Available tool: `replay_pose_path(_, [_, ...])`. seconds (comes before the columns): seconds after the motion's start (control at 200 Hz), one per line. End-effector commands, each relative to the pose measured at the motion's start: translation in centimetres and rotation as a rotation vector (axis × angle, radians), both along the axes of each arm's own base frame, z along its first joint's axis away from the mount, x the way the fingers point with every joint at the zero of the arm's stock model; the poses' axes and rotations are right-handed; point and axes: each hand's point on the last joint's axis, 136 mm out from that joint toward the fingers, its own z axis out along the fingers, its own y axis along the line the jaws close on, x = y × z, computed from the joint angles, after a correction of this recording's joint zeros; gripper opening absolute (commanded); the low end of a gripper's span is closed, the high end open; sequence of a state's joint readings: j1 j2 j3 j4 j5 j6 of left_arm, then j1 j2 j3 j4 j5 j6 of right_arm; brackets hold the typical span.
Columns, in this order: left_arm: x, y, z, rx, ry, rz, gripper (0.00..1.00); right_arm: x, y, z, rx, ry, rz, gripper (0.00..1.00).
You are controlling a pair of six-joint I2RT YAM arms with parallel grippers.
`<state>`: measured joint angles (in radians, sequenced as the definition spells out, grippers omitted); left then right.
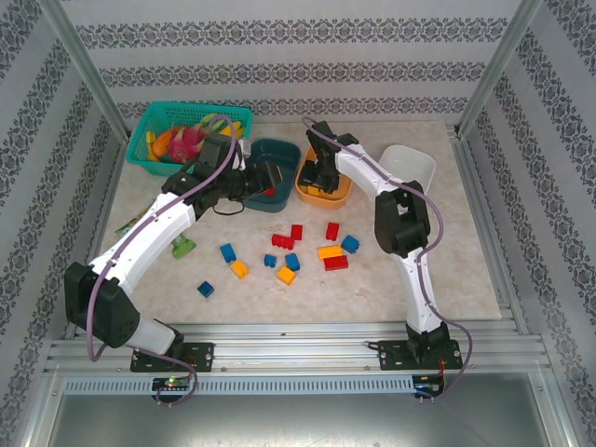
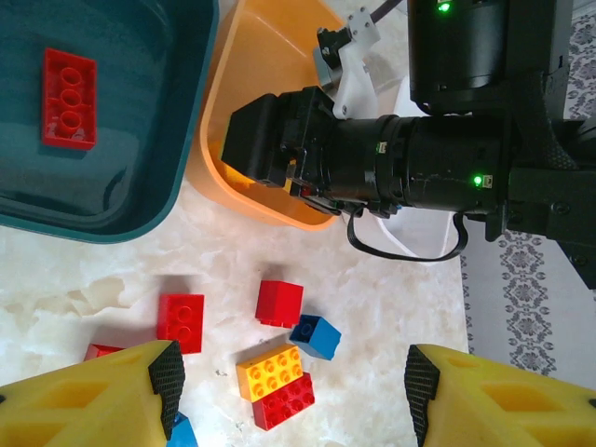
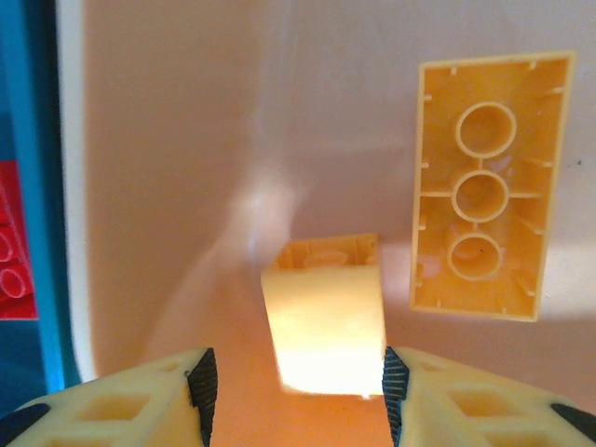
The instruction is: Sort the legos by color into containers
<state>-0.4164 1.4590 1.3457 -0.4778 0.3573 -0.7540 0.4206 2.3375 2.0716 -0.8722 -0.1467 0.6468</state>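
The right gripper (image 3: 298,396) hangs low inside the orange tub (image 3: 168,186) at the far middle of the table (image 2: 372,279). Its jaws are spread, and a small yellow brick (image 3: 324,317) lies loose between them beside a larger upturned yellow brick (image 3: 484,186). The clean finish, I judge, is a straight lift clear of the rim without nudging that brick. The left gripper (image 2: 295,382), likewise spread and empty, hovers by the near edge of the teal tub (image 2: 140,140), where a red brick (image 2: 69,98) lies, and should give the right arm room when reaching for the loose red bricks (image 2: 181,322).

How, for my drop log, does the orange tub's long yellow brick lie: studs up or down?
Studs down: the long yellow brick shows its hollow underside, three round tubes, to the right wrist camera.
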Motion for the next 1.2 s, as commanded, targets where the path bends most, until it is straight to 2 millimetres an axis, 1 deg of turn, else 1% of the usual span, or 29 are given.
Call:
replay_pose_path(0.0, [-0.4, 0.3, 1.7, -0.032, -0.034, -0.005, 0.67, 0.0, -0.6, 5.0, -0.001, -0.083, 0.006, 0.54])
replay_pose_path(0.07, [-0.8, 0.2, 1.7, -0.033, -0.033, -0.015, 0.67, -0.5, -1.2, 7.8, -0.004, -0.137, 0.002, 0.54])
replay_pose_path(0.13, [-1.4, 0.1, 1.7, -0.033, -0.030, -0.031, 0.67, -1.6, -2.0, 9.8, -0.018, -0.171, -0.011, 0.54])
replay_pose_path(0.185, [-2.2, -0.3, 1.6, -0.031, -0.029, -0.059, 0.67, -3.1, -3.1, 11.1, -0.032, -0.199, -0.034, 0.54])
replay_pose_path(0.215, [-2.7, -0.6, 1.4, -0.027, -0.029, -0.078, 0.67, -4.1, -3.9, 11.4, -0.043, -0.208, -0.053, 0.54])
replay_pose_path(0.225, [-2.9, -0.7, 1.4, -0.026, -0.028, -0.084, 0.67, -4.6, -4.1, 11.2, -0.047, -0.201, -0.061, 0.55])
replay_pose_path(0.235, [-3.2, -0.9, 1.3, -0.023, -0.029, -0.093, 0.67, -5.0, -4.4, 11.5, -0.045, -0.209, -0.070, 0.56])
replay_pose_path(0.295, [-4.7, -1.8, 0.6, -0.015, -0.022, -0.145, 0.67, -7.7, -6.2, 10.9, -0.044, -0.197, -0.124, 0.61])
replay_pose_path(0.305, [-5.0, -2.0, 0.5, -0.015, -0.021, -0.157, 0.67, -8.3, -6.5, 10.4, -0.046, -0.186, -0.134, 0.62])
replay_pose_path(0.315, [-5.3, -2.1, 0.4, -0.015, -0.021, -0.165, 0.67, -8.7, -6.8, 10.4, -0.041, -0.188, -0.142, 0.63])
replay_pose_path(0.325, [-5.5, -2.3, 0.2, -0.014, -0.019, -0.174, 0.67, -9.3, -7.1, 9.9, -0.040, -0.176, -0.149, 0.63])
replay_pose_path(0.345, [-6.1, -2.6, -0.2, -0.010, -0.014, -0.194, 0.67, -10.2, -7.5, 9.7, -0.029, -0.174, -0.166, 0.65])
replay_pose_path(0.385, [-7.3, -3.2, -0.8, 0.000, -0.010, -0.228, 0.67, -12.3, -8.4, 8.3, -0.016, -0.147, -0.190, 0.67])
replay_pose_path(0.455, [-9.5, -4.2, -2.4, 0.029, 0.008, -0.286, 0.67, -15.5, -9.3, 6.3, 0.000, -0.103, -0.200, 0.72])
replay_pose_path(0.525, [-11.2, -4.7, -4.0, 0.059, 0.030, -0.321, 0.67, -17.8, -9.7, 4.3, 0.003, -0.069, -0.174, 0.73])
replay_pose_path(0.58, [-12.3, -4.9, -5.2, 0.066, 0.054, -0.328, 0.67, -19.0, -10.0, 3.1, -0.004, -0.052, -0.152, 0.73])
replay_pose_path(0.679, [-13.3, -4.9, -6.6, 0.060, 0.077, -0.320, 0.67, -20.1, -10.3, 1.3, -0.015, -0.013, -0.135, 0.77])
replay_pose_path(0.749, [-13.5, -4.9, -7.1, 0.066, 0.084, -0.317, 0.67, -20.0, -10.1, 0.5, -0.010, 0.009, -0.141, 0.79])
replay_pose_path(0.794, [-13.6, -4.9, -7.3, 0.072, 0.088, -0.317, 0.67, -19.8, -10.0, 0.0, -0.009, 0.020, -0.156, 0.80])
replay_pose_path(0.969, [-13.2, -5.0, -6.9, 0.080, 0.073, -0.316, 0.67, -18.6, -9.8, -1.5, 0.006, 0.050, -0.224, 0.79])
replay_pose_path(1.079, [-13.1, -5.0, -6.8, 0.080, 0.070, -0.309, 0.67, -18.1, -10.0, -2.4, -0.010, 0.074, -0.249, 0.73])
replay_pose_path(1.194, [-13.1, -4.9, -6.7, 0.081, 0.068, -0.303, 0.67, -17.4, -9.9, -2.8, -0.006, 0.070, -0.258, 0.72])
